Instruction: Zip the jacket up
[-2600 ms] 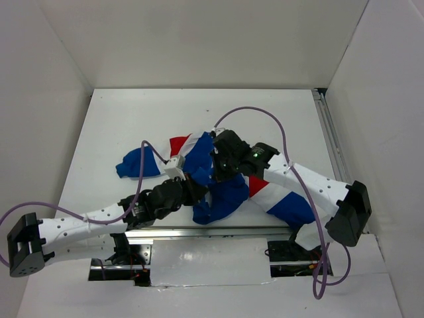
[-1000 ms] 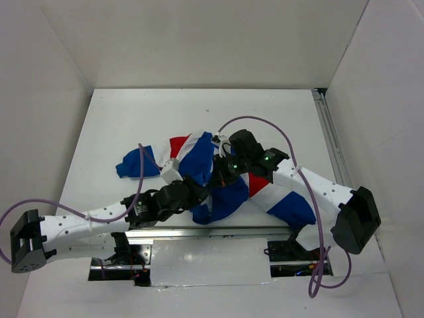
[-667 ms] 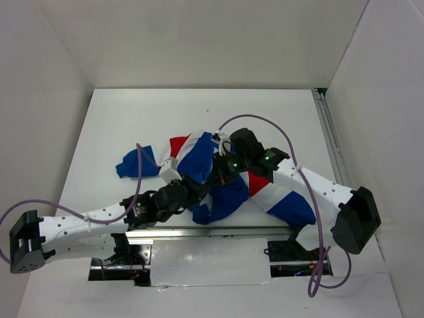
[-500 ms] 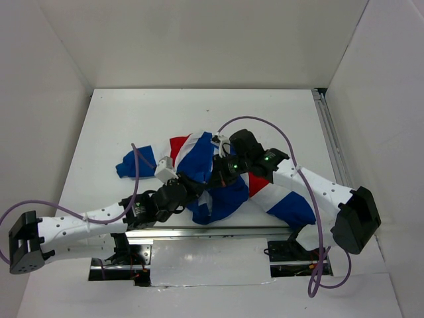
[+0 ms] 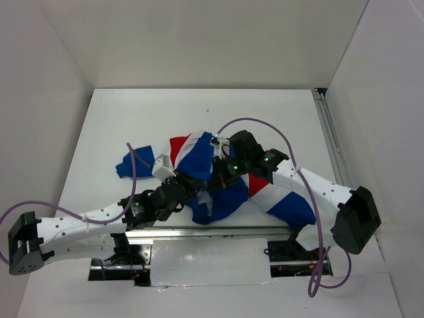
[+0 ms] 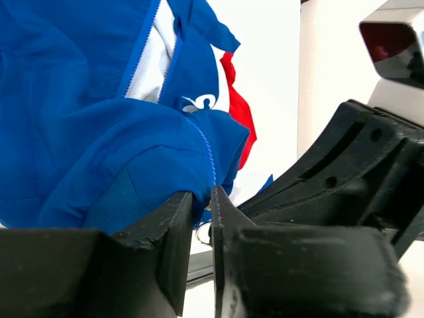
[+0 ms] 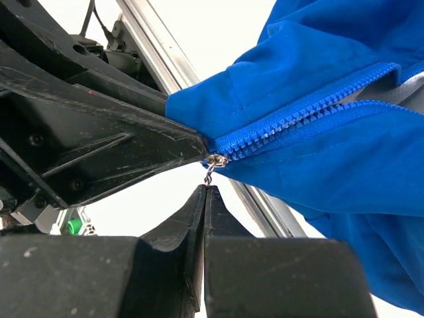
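Observation:
The blue jacket with red and white panels lies crumpled near the table's front edge. My left gripper is closing on the jacket's bottom hem beside the zipper's lower end. My right gripper meets it there, shut on the small metal zipper pull, whose slider sits at the bottom of the blue zipper teeth. The two grippers nearly touch. The teeth run apart above the slider. In the left wrist view the pull ring shows between the fingers.
A metal rail runs along the table's front edge right under the grippers. The jacket's right sleeve lies under my right arm; the left sleeve spreads left. White walls enclose the table.
My left gripper has lifted the hem slightly up and left. My right gripper has shifted a little toward the table's front edge and stayed shut.

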